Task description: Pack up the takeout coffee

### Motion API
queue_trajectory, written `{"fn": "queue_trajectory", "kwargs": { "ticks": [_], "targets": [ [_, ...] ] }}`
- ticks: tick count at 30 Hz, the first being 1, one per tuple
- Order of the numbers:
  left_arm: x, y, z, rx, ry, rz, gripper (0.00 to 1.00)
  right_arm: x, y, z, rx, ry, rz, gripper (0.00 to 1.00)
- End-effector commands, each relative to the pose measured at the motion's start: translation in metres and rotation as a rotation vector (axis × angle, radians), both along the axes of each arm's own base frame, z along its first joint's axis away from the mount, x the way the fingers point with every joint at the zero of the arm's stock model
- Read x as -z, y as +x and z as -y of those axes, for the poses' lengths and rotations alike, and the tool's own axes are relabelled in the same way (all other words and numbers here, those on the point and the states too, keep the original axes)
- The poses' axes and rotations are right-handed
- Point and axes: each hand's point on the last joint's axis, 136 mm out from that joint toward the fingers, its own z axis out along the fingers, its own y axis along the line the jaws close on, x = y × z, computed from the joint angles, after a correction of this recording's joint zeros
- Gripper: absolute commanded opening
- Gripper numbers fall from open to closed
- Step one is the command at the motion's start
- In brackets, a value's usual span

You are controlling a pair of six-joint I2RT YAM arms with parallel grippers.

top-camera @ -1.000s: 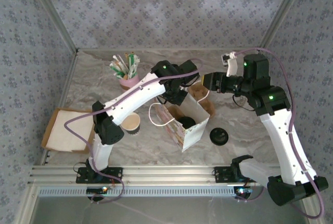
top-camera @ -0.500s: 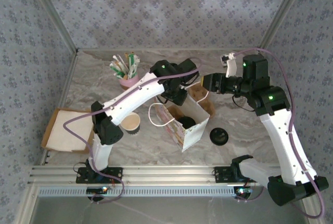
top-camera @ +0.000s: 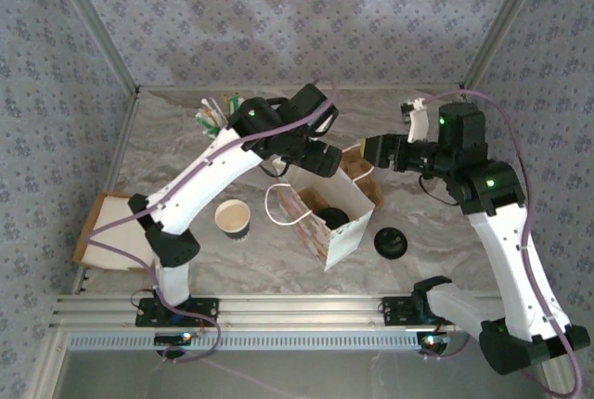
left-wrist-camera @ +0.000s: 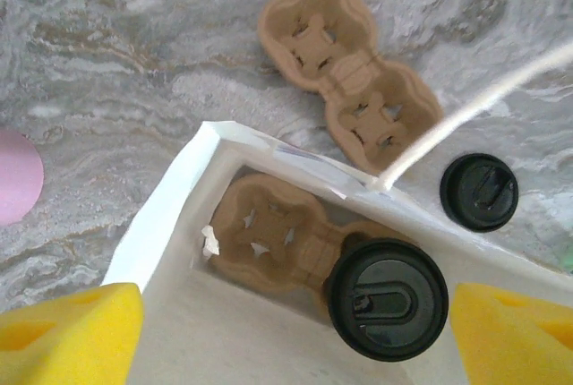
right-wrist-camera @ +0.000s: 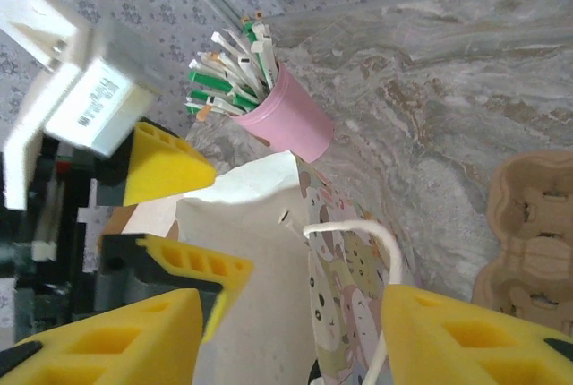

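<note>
Left tool (left-wrist-camera: 295, 315) is being held wide apart directly over the open mouth of the paper bag (top-camera: 336, 225). Nothing is being gripped between its yellow pads (left-wrist-camera: 72, 331).

Inside the bag, a pulp cup carrier (left-wrist-camera: 269, 235) is being seen lying flat on the bottom. A lidded coffee cup (left-wrist-camera: 387, 298) is being carried in the carrier's 4 o'clock socket, upright.

Right tool (right-wrist-camera: 291, 322) is being held at the bag's rim from the 1 o'clock side, fingers partly apart. The bag's white cord handle (right-wrist-camera: 358, 231) is being seen looping between them. No pinch on the cord is being made out.

Layout on the marble surface (top-camera: 186, 153), top view, taken from the bag:
- A second carrier (top-camera: 362, 176) is being seen at 1 o'clock, just beside the bag.
- A loose black lid (top-camera: 391, 243) is being seen at 3 o'clock, near the bag and apart from it.
- An open paper cup (top-camera: 232, 219) is being seen at 9 o'clock, upright.
- A pink cup of stirrers (top-camera: 223, 132) is being seen at 10 o'clock, well apart.
</note>
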Motion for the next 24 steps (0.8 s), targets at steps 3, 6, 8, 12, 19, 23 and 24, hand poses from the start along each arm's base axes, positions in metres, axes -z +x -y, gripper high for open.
{"fn": "queue_trajectory", "kwargs": {
  "ticks": [3,6,8,12,19,23,24],
  "targets": [
    [-0.039,-0.012,-0.016,-0.009,-0.12,0.084,0.98,-0.014,-0.013,0.017,0.062,-0.029,0.069,0.65],
    [-0.051,-0.018,-0.026,-0.019,-0.175,0.119,0.99,-0.02,-0.017,0.021,0.075,-0.029,0.097,0.68],
    [-0.058,-0.022,-0.035,-0.031,-0.212,0.143,0.99,-0.023,-0.021,0.023,0.081,-0.027,0.113,0.7],
    [-0.066,-0.031,-0.055,-0.058,-0.281,0.187,0.99,-0.029,-0.029,0.029,0.1,-0.024,0.148,0.77],
    [-0.069,-0.048,-0.097,-0.119,-0.375,0.264,0.99,-0.036,-0.042,0.035,0.119,-0.003,0.216,0.83],
    [-0.062,-0.055,-0.119,-0.161,-0.408,0.297,1.0,-0.027,-0.048,0.037,0.121,-0.002,0.221,0.86],
    [-0.06,-0.057,-0.125,-0.175,-0.42,0.307,1.0,-0.025,-0.051,0.038,0.122,-0.004,0.219,0.87]
  ]
}}
